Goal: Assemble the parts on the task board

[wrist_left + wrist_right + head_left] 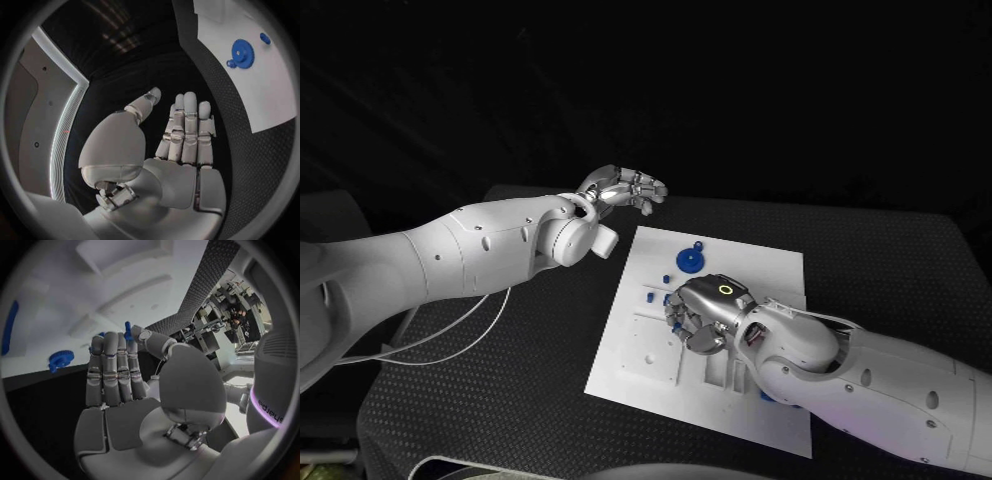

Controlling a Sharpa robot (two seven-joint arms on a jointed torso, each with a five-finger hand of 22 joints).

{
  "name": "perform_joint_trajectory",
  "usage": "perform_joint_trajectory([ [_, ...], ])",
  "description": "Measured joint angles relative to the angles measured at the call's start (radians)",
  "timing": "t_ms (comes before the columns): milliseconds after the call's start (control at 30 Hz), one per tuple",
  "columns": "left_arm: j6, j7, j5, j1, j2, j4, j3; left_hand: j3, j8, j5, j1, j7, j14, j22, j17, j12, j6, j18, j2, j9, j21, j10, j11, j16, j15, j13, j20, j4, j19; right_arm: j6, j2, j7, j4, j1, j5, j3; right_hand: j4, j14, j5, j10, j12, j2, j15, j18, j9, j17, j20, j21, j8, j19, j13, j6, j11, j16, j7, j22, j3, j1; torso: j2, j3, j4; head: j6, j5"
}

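Head view: silver right hand (700,312) pinching a small blue part (127,331) over the flat white task board (769,268); left hand (626,188) spread, empty.

The black table (516,400) has a rough, dotted top and sits in a very dark room. Behind its far edge all is black. The left wrist view shows a grey wall (28,125) with a thin bright strip of light (65,125) running along it. The right wrist view shows cluttered shelves (228,307) far off.
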Motion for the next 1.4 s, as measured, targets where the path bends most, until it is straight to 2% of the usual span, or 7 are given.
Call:
perform_joint_trajectory([
  [233,0.000,0.000,0.000,0.000,0.002,0.002,0.000,0.000,0.000,0.000,0.000,0.000,0.000,0.001,0.001,0.000,0.000,0.000,0.000,0.000,0.000,0.000,0.000,0.000,0.000,0.000,0.000,0.000,0.000,0.003,0.018,0.000,-0.017,-0.028,-0.014,-0.004,0.000,0.000,0.000,-0.001,0.000,0.001,0.000,0.000,0.001,0.000,0.000,0.000,0.000,0.000,0.000,0.000,0.001,0.000,0.000,0.000,0.000,0.001,0.000,0.0007,-0.0005,-0.007,0.013],
  [400,0.000,0.000,0.000,0.000,-0.002,0.004,0.000,0.000,0.000,0.000,0.000,0.000,0.000,0.001,0.001,0.000,0.000,0.000,0.000,0.000,0.000,0.000,0.000,0.000,0.000,0.000,0.000,0.000,0.000,0.003,0.026,0.000,-0.017,-0.039,-0.022,-0.004,-0.001,0.000,0.005,-0.002,0.000,0.001,0.000,0.000,0.001,0.001,0.000,0.000,0.000,0.000,0.002,0.000,0.002,0.000,0.000,0.000,-0.001,0.001,0.000,0.0019,-0.0013,-0.006,0.013],
  [733,0.000,0.000,0.000,0.000,-0.006,0.006,0.000,0.000,0.000,0.000,0.000,0.000,0.000,0.002,0.002,0.000,0.000,0.000,0.000,0.000,0.000,0.000,0.000,-0.004,0.000,0.000,0.000,0.000,0.000,0.004,0.024,-0.002,-0.021,-0.041,-0.033,-0.004,-0.001,0.000,0.005,-0.004,-0.001,0.001,-0.005,0.000,0.003,0.001,0.000,0.000,0.000,0.000,0.004,0.000,0.003,0.000,0.000,0.000,-0.001,0.001,0.000,0.0029,-0.0026,-0.011,0.014],
  [1400,0.001,-0.002,0.000,0.000,-0.009,0.006,0.000,0.000,0.000,0.000,0.000,0.000,0.000,0.002,0.004,0.000,0.000,0.000,0.000,0.000,-0.004,0.000,0.000,-0.004,0.000,0.000,0.000,0.000,0.000,-0.001,0.022,-0.020,-0.025,-0.041,-0.056,-0.006,-0.001,0.000,0.005,-0.002,-0.004,0.001,-0.004,0.000,0.005,0.003,0.000,0.000,0.000,0.000,0.008,0.000,0.001,0.000,0.000,0.000,-0.001,0.001,0.000,0.0018,-0.0008,-0.012,0.009],
])
